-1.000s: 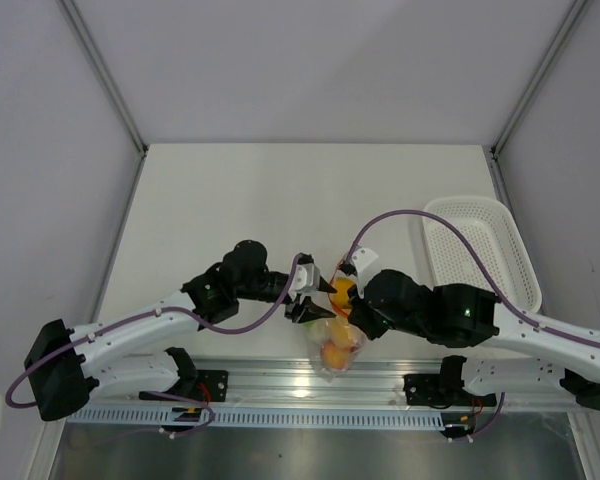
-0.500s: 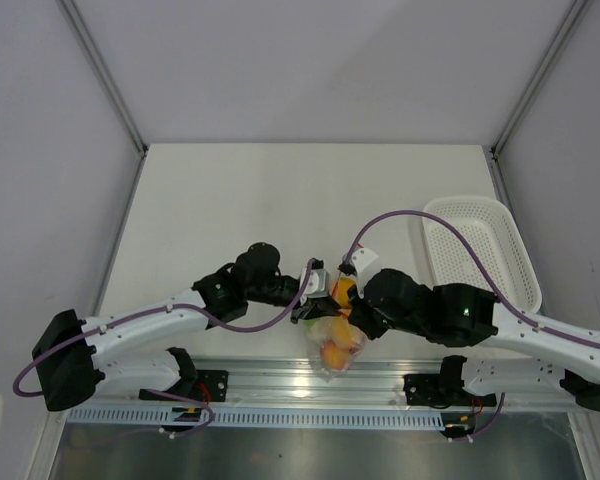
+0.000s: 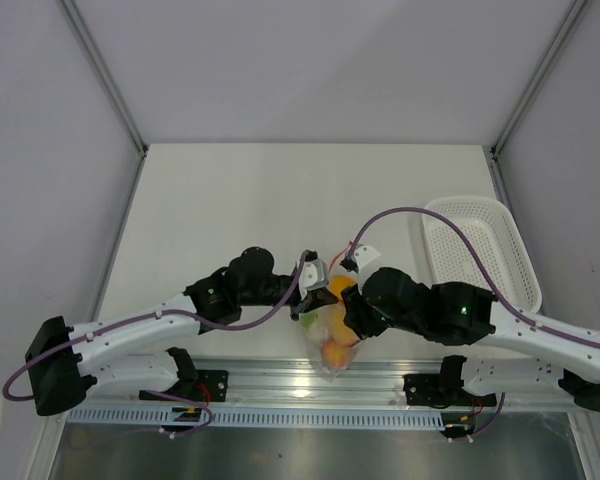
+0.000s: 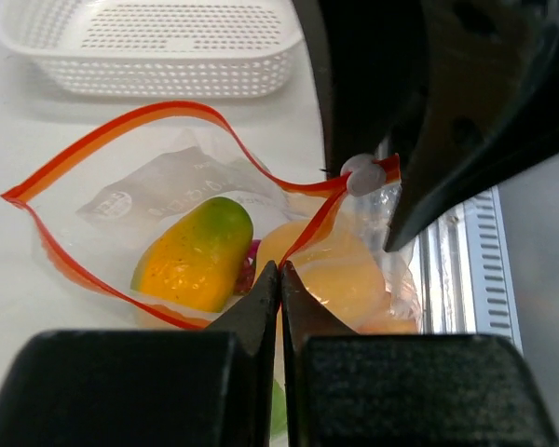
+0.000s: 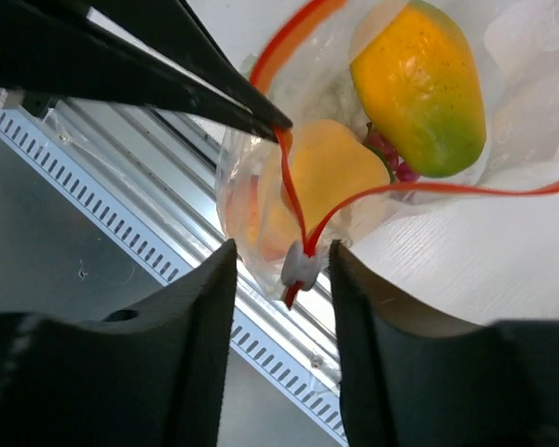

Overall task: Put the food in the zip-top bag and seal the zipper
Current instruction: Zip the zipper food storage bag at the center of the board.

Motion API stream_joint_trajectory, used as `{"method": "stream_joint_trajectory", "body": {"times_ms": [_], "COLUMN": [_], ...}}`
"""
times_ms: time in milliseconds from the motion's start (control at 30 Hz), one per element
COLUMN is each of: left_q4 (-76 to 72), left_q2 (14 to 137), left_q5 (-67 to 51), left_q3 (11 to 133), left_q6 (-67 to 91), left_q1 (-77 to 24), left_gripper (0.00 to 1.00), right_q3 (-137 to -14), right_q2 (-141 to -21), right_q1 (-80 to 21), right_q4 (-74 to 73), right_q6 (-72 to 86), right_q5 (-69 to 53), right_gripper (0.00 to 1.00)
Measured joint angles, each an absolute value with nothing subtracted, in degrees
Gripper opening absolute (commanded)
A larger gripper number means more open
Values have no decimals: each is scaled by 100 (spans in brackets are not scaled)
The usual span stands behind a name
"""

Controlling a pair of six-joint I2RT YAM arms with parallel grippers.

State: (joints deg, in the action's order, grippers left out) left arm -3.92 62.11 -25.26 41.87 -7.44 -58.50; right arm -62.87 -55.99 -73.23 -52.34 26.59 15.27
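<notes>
At the near edge of the worktop, between the two arms, the zip-top bag was held up by its zipper strip, with its lower part hanging over the metal rail. Every piece of food that showed was already inside it: a yellow-green fruit, at least one orange round one beside it, and a glimpse of red berries between them. By that evidence the loading looked done. The sealing was not. The zipper stood open in a wide red-orange loop on the far side of the bag, and its two lips only met at the corner with the small white end piece.

The left end effector had its fingers pressed together on the zipper's near lip, pinching the strip a little way from that corner. The left arm reached in from the left with its wrist low over the bag.

The right end effector came in from the opposite side, angled down at the same corner. Its fingers were apart and straddled the white end piece, which sat between them. Whether either finger touched it could not be told. The two end effectors were very near each other, almost tip to tip over the bag's corner.

What seemed left was closing on that corner and running along the strip to press the lips shut, with the other end held as anchor. The white basket sat well apart on the right.
</notes>
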Motion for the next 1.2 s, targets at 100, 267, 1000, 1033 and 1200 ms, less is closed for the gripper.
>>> {"method": "stream_joint_trajectory", "body": {"times_ms": [100,267,1000,1033,1200], "left_q4": [-309,-156,54,58,58], "left_q2": [5942,5612,5415,5378,5210], "left_q5": [-2189,-1935,-1791,-1785,-1767], "left_q3": [4185,4185,4108,4106,4099], "left_q6": [-495,-248,-143,-143,-141], "left_q1": [-5850,-5852,-5983,-5990,-5996], "left_gripper": [1,0,1,1,1], "right_q3": [-6313,-6263,-5087,-4989,-4410], "right_q2": [-5647,-5575,-5059,-5026,-4869], "right_q1": [-7330,-7363,-6606,-6490,-5719], "right_q4": [-5247,-5218,-4141,-4106,-3669], "right_q6": [2851,3118,3065,3098,3041], "right_q5": [1544,1562,2899,2961,2967], "right_gripper": [60,65,44,41,16]}}
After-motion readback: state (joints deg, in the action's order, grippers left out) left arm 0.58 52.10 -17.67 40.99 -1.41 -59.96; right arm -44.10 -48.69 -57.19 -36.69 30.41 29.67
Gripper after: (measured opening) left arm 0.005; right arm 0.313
